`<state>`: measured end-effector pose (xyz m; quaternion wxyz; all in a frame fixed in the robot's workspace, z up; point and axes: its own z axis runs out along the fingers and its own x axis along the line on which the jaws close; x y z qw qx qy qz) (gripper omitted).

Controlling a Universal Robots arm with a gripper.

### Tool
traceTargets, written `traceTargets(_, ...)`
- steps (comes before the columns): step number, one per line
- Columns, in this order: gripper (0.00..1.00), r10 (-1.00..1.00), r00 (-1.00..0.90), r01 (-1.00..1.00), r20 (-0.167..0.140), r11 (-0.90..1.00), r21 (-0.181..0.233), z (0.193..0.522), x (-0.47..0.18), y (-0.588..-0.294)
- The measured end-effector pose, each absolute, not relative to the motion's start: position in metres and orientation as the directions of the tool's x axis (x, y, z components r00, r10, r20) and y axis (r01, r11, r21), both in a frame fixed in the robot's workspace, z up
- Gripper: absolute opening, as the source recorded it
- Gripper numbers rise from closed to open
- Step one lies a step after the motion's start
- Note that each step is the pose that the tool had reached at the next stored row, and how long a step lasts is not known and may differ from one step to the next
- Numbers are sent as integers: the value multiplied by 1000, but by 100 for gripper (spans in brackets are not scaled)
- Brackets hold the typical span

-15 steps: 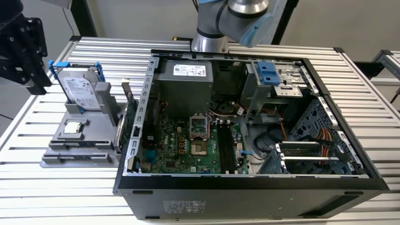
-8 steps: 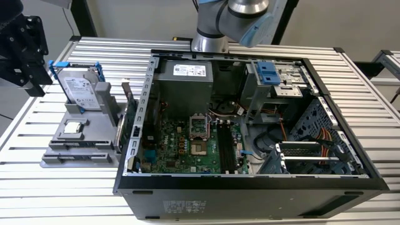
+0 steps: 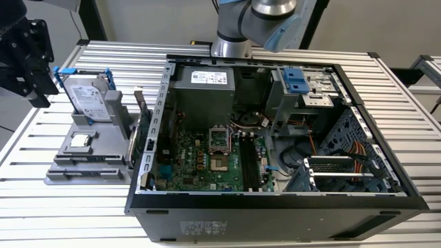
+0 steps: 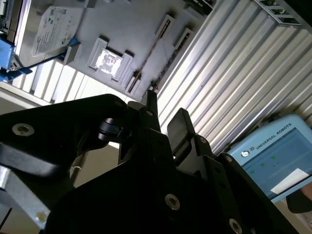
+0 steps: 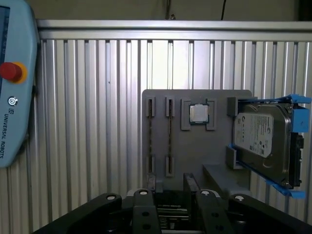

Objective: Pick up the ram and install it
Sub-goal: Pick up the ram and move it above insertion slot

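Two thin ram sticks [image 5: 150, 136] [image 5: 169, 136] stand on edge in the slots of a grey holder [image 5: 204, 151]; in the second wrist view one ram stick [image 4: 148, 56] shows as a dark line. My black gripper [image 5: 168, 187] hangs above the holder, well clear of the sticks, fingers [image 5: 146, 185] apart with nothing between them. In the second wrist view the gripper [image 4: 165, 114] looks open too. In the exterior view the gripper [image 3: 24, 57] is at the far left, above the holder [image 3: 90, 173]. The open computer case [image 3: 276, 204] shows the motherboard's black slots [image 3: 249, 163].
A silver hard drive with blue handle [image 3: 88, 98] and a processor chip [image 3: 81, 139] sit on the holder. A green expansion card [image 3: 142, 137] stands between holder and case. A teach pendant [image 5: 12, 83] is held over the edge of the slatted table [image 3: 41, 212].
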<state>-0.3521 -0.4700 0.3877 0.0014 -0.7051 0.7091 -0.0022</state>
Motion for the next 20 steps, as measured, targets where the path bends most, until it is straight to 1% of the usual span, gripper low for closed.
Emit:
traceTargets(10,0,-1000,-6,-1000,1,6,-5,388,-352,-470)
traceTargets(11,100,-1000,-6,-1000,1,6,-5,387,-352,-470)
traceTargets(20,100,-1000,-6,-1000,1,6,-5,387,-352,-470)
